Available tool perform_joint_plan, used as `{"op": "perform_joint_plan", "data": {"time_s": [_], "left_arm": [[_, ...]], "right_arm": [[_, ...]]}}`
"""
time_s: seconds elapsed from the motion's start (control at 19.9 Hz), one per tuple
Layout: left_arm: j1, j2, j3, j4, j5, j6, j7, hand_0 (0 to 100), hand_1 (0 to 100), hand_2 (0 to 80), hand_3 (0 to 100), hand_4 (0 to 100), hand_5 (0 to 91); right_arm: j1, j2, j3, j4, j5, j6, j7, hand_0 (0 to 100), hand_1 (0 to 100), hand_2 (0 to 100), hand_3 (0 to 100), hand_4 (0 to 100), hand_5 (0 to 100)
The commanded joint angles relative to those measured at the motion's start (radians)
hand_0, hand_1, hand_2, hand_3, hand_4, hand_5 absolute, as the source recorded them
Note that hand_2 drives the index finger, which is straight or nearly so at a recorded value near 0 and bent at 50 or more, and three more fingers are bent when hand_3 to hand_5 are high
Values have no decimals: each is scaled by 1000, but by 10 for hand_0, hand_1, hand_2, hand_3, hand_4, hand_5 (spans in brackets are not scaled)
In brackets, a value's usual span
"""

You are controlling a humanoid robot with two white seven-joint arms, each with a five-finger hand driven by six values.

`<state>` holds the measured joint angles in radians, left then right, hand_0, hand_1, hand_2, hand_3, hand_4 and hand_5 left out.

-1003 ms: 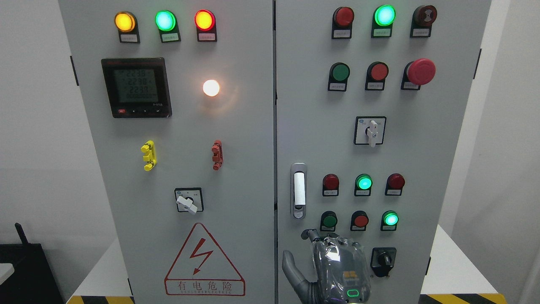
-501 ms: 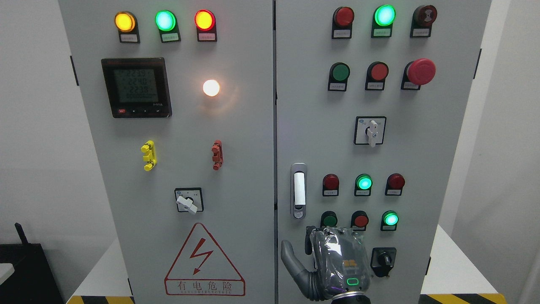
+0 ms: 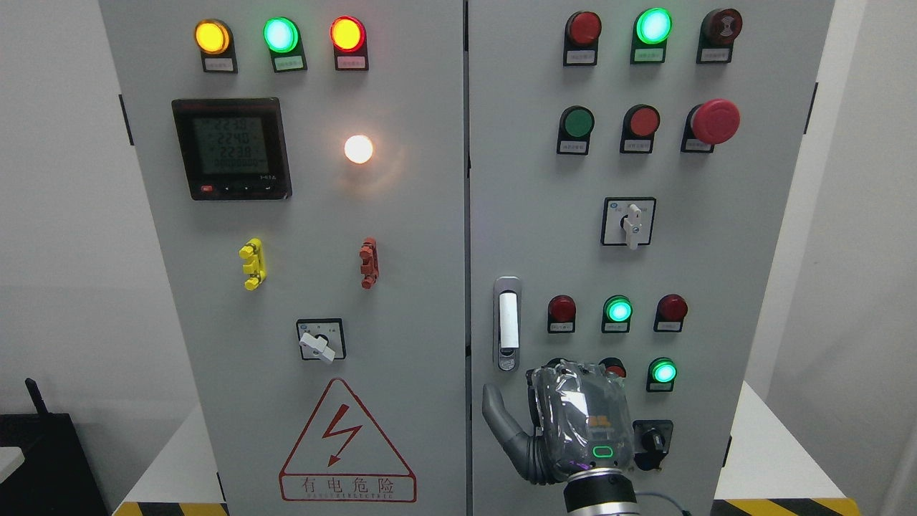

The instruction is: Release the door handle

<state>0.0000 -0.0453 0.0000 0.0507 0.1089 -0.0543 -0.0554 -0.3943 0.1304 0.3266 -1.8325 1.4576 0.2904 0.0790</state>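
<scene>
The door handle (image 3: 508, 322) is a silver recessed latch with a white lever and a keyhole at its foot. It sits at the left edge of the cabinet's right door (image 3: 530, 179), which is closed. My right hand (image 3: 534, 394), in a clear cover, comes up from the bottom edge and is just below and right of the handle, not touching it. Its back faces me, the thumb (image 3: 494, 405) is spread out to the left, and it holds nothing. The left arm is out of view.
The hand covers parts of a green and a red button (image 3: 612, 367) and a black rotary switch (image 3: 653, 438). More lamps and buttons, a white selector switch (image 3: 630, 223) and a red emergency stop (image 3: 713, 120) are on the right door. The left door (image 3: 401, 236) has a meter and a warning sign.
My right hand has risen along the right door and come closer to the foot of the handle. It now covers the two lower buttons. The doors have not moved.
</scene>
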Motion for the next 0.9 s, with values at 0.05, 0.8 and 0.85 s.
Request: {"op": "perform_joint_plan", "data": {"time_s": [0.05,0.8,0.85], "left_arm": [[-26,1,17,0,0,1,0,120,389,0,0,0,0],[-25,-1,17,0,0,1,0,120,389,0,0,0,0],[-26,1,17,0,0,1,0,120,389,0,0,0,0]], "right_arm": [[-41,0,-31,35,1,1,11,379,38,1000,1000,894,981],[-83,3,-38,53,-2,9,42,380,39,996,1000,892,983],[-83,3,-38,53,-2,9,44,380,39,996,1000,891,983]]}}
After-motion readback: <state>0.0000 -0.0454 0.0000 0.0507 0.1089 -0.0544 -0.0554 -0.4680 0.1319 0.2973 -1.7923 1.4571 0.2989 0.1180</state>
